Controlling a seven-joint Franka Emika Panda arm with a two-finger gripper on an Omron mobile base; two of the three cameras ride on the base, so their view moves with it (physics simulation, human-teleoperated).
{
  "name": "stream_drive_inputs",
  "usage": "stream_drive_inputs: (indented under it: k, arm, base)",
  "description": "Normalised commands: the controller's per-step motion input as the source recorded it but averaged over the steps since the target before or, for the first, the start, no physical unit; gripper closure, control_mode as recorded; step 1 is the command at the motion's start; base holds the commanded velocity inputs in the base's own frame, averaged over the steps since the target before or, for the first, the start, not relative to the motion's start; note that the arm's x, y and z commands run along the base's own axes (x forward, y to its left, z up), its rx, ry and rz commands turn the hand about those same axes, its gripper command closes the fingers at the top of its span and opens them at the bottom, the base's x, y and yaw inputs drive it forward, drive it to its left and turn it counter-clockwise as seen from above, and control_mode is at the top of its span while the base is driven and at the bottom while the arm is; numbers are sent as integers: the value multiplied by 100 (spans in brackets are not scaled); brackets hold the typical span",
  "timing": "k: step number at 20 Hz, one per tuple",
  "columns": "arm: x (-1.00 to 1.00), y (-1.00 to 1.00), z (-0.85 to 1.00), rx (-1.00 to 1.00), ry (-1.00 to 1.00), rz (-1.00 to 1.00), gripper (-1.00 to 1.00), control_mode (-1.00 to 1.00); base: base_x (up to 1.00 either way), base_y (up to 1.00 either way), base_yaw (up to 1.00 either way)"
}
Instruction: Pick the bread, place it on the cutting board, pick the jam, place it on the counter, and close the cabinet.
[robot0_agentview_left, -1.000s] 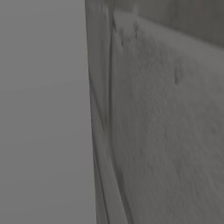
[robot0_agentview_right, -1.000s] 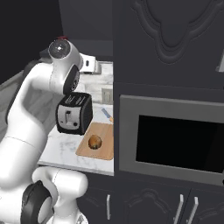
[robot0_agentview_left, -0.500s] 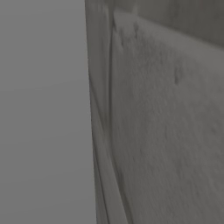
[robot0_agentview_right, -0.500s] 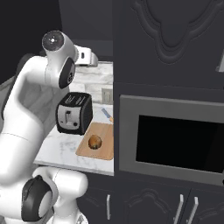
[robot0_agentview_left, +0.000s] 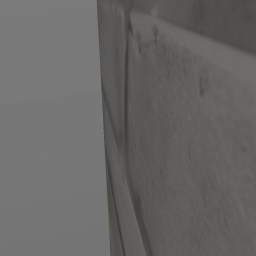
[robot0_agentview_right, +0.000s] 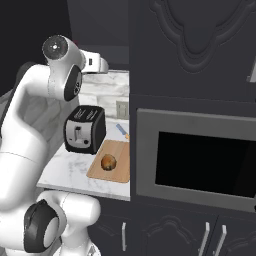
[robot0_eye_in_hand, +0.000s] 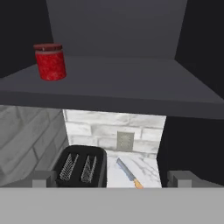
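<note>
**Bread on the board, jam on the cabinet shelf**

The table (robot0_agentview_right: 67, 172) was white marble with a white brick wall behind it, set among dark cabinets and a built-in oven (robot0_agentview_right: 197, 160). The bread (robot0_agentview_right: 108, 162) lay on the wooden cutting board (robot0_agentview_right: 120, 170), just beside a black toaster (robot0_agentview_right: 85, 129); a knife (robot0_eye_in_hand: 128, 173) lay near. The red jam (robot0_eye_in_hand: 50, 61) stood upright on the open cabinet's shelf (robot0_eye_in_hand: 113, 87). The gripper (robot0_eye_in_hand: 112, 178) was raised, its jaws wide apart and empty. No writing could be read.

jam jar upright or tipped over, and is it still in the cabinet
Upright: the jam jar stands on its base on the cabinet shelf, red lid on top, at the shelf's left end.
</note>
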Motion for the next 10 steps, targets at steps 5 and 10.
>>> stream_drive_inputs:
  k: [5, 10]
  arm:
    - [12, 5, 10, 0, -4, 0, -100, -100]
    - [6, 1, 17, 0, -2, 1, -100, -100]
  base:
    - [0, 0, 0]
    - [0, 0, 0]
